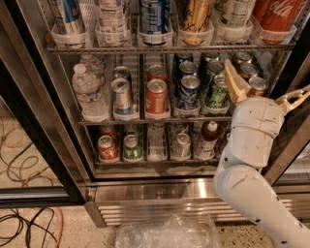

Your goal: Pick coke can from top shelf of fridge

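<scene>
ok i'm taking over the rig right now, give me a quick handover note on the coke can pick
Gripper: open, empty, in front of the middle rack at the right of the fridge, below the top shelf.
Coke can: upright in the rightmost holder on the top shelf, untouched.
Done: arm is at the fridge.
Left: likely raise the gripper to the can, close on it, pull it out.
</scene>
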You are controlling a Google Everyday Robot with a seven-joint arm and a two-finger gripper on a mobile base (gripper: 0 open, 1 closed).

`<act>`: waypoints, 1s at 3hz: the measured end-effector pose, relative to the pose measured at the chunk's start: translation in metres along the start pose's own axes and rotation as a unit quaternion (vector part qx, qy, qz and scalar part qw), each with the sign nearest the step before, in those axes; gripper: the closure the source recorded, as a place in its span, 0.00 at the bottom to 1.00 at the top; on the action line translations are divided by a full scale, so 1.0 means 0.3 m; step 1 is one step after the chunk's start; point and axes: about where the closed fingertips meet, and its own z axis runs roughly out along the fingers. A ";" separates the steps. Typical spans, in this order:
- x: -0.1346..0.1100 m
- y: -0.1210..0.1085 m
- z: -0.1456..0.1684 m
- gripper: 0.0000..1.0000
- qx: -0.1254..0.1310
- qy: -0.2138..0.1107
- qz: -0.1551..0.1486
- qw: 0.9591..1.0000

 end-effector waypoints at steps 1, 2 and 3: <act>0.000 0.000 0.000 0.00 0.000 0.000 0.000 1.000; -0.089 0.013 0.068 0.00 -0.019 -0.031 0.015 0.999; -0.091 0.015 0.069 0.00 -0.021 -0.031 0.015 0.999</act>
